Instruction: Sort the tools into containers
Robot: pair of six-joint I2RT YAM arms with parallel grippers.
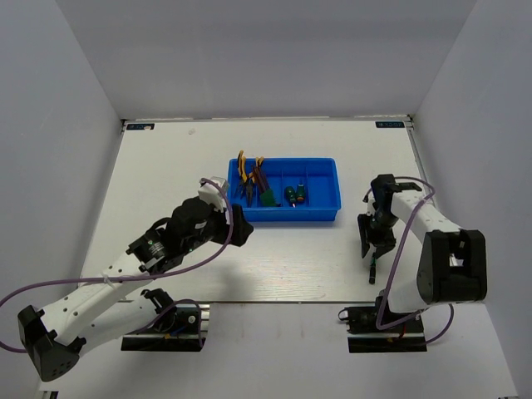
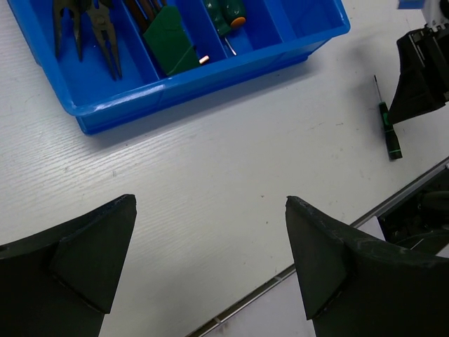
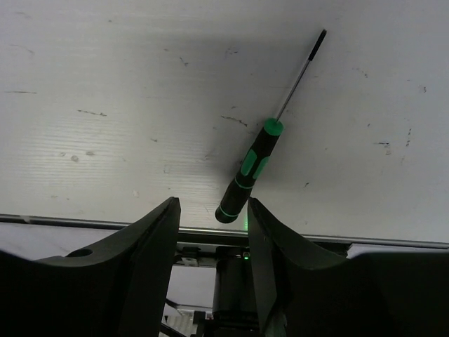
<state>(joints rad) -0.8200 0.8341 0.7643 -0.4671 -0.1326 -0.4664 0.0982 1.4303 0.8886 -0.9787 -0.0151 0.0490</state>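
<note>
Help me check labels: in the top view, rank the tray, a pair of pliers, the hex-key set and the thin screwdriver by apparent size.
1. Tray
2. Pliers, either pair
3. Hex-key set and thin screwdriver: too alike to rank; the set looks wider, the screwdriver slimmer.

Bright, even overhead light leaves soft shadows on the white table (image 1: 291,266); the right wrist view is dimmer.

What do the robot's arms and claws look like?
Both arms, the left arm and right arm, are white tubes with chunky black joints. A thin purple cable loops along each. The left claw and right claw are black, with two wedge-shaped fingers each.
</note>
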